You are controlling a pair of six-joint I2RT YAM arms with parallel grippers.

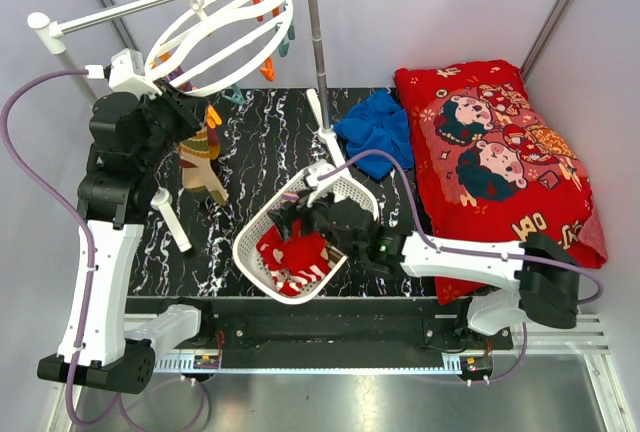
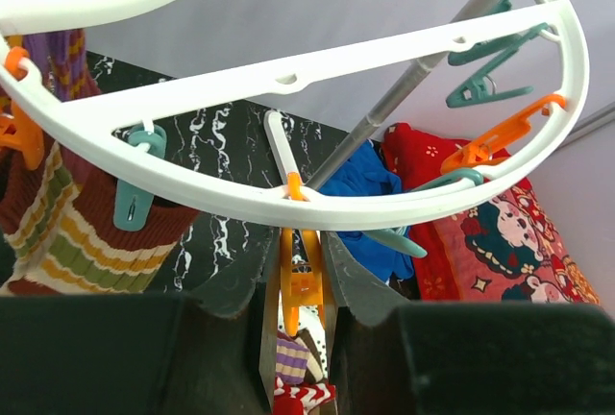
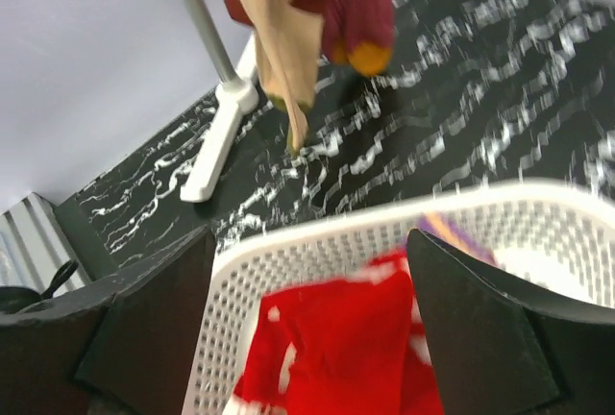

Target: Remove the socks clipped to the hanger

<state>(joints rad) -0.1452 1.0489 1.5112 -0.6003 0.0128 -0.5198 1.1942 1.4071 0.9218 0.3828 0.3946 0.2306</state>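
**Item: clip release at hanger rim, risks & surroundings**

L gripper (image 2: 298, 261): jaws nearly shut, squeezing an orange clip (image 2: 301, 290) on the white hanger (image 2: 317, 64). We see no sock hanging below that clip, but striped socks (image 2: 67, 232) clipped further round the rim. R gripper (image 3: 309, 237): spread, empty, over the white basket (image 1: 250, 237), which holds red socks (image 3: 336, 338).

Risks, in our judgement:
- Squeezing off-centre may miss the clip lever.
- The hanger hangs free, so a push could swing it away.
- A freed sock may land on the table (image 1: 270, 142), not in the basket.

Nearby: teal clips (image 2: 485, 88), rack pole (image 1: 314, 42) close behind, blue cloth (image 1: 378, 124) & red cartoon pillow (image 1: 495, 147), both well apart from the work.
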